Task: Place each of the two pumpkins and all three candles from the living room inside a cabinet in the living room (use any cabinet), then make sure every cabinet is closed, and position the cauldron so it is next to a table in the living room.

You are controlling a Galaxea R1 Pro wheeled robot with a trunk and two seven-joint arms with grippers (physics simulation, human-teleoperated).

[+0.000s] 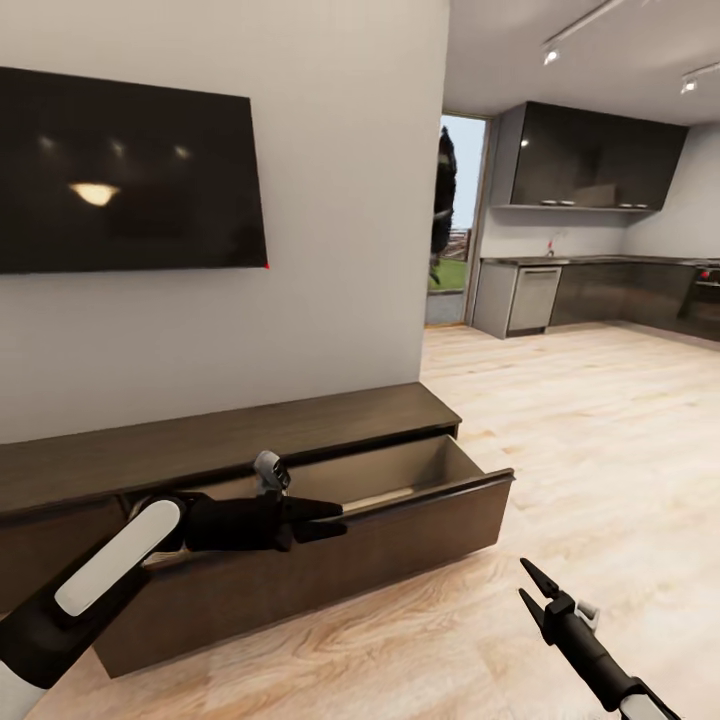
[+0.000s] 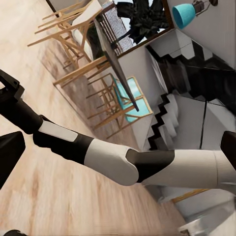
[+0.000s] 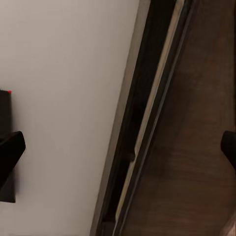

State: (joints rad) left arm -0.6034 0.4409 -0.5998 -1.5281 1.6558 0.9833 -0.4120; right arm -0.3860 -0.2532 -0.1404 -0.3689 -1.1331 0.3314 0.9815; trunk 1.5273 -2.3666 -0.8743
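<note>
The long dark-brown cabinet point(image 1: 200, 450) runs along the wall under a television. Its right-hand drawer point(image 1: 425, 468) is pulled out, and the part of its tan inside that I can see is bare. My left gripper point(image 1: 325, 520) hovers over the drawer's front edge, open and holding nothing. In the left wrist view its fingertips point(image 2: 10, 157) stand far apart. My right gripper point(image 1: 532, 590) hangs low over the floor in front of the drawer's right end, open and empty. The right wrist view faces the cabinet front point(image 3: 196, 147) and the wall.
A black television point(image 1: 120, 170) hangs above the cabinet. Light wood floor point(image 1: 560, 440) stretches right toward a kitchen point(image 1: 590, 290). In the left wrist view my right arm point(image 2: 113, 162) crosses before a dining table point(image 2: 115, 54) with wooden chairs point(image 2: 73, 29) and a staircase point(image 2: 167, 113).
</note>
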